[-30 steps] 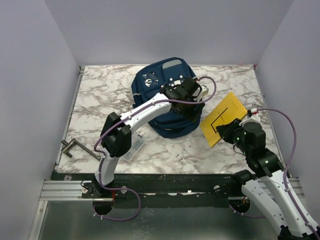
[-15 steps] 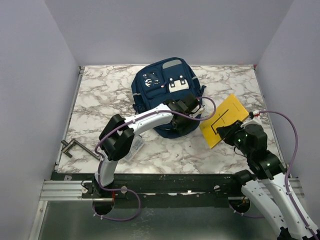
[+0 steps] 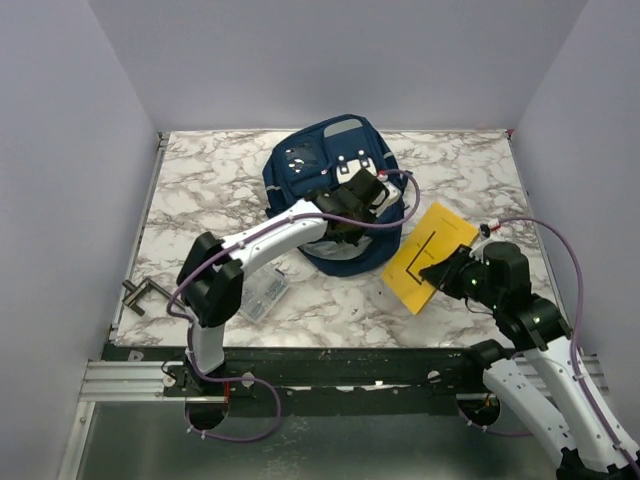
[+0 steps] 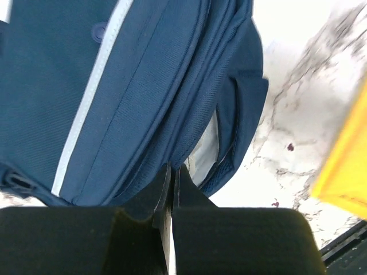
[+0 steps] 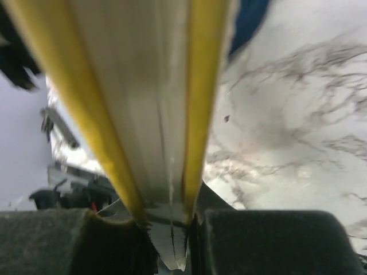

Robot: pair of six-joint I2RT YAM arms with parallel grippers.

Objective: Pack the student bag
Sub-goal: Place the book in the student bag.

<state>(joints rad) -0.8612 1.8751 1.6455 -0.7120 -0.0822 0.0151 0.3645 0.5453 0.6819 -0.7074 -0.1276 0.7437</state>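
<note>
The left pincer (image 4: 172, 175), its fingers pressed together, sits at the lip of the navy blue fabric student bag (image 3: 345, 255) with grey stripes, which lies flat at the middle-back of the white marble-patterned worktop (image 3: 200, 190); whether a fold of fabric or a zip pull is caught between the fingers cannot be told. Just past the tips a slit in the bag gapes, showing pale lining and nothing packed that the wrist view can make out. To the bag's right, the right pincer (image 5: 169, 222) pinches the thin yellow book (image 3: 420, 255) with white pages by its near edge, holding it tilted just beside the bag but not in it. Packing looks barely begun: the mouth needs widening and the book has yet to go in. A small clear plastic box (image 3: 262, 293), contents unreadable, and a grey metal tool (image 3: 150, 295) lie on the worktop near the left arm's base
</note>
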